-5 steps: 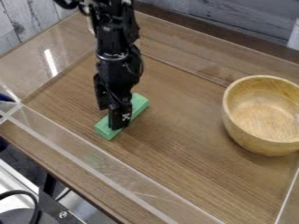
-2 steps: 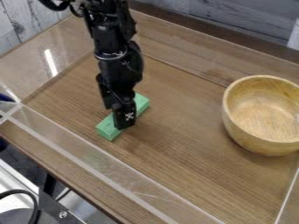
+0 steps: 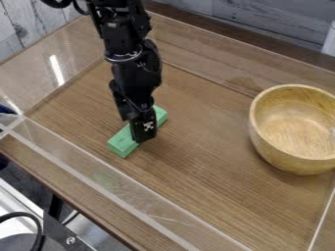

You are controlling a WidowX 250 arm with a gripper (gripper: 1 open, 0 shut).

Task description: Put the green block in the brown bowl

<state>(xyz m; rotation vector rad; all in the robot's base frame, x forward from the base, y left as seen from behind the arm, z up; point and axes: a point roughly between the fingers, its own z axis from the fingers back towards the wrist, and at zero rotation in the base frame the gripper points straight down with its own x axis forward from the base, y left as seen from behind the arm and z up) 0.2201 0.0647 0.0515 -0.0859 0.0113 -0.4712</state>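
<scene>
The green block lies flat on the wooden table, left of centre, its long side running diagonally. My gripper points straight down right over the block's middle and covers that part. Its black fingers straddle the block, and the jaws stand open; whether the tips touch the block I cannot tell. The brown bowl sits upright at the right side of the table, with nothing inside it, well apart from the gripper.
A clear plastic wall runs along the table's front edge and another along the far side. Bare wooden tabletop lies between the block and the bowl.
The arm has shifted slightly toward the right over the block. The block and the bowl lie where they were.
</scene>
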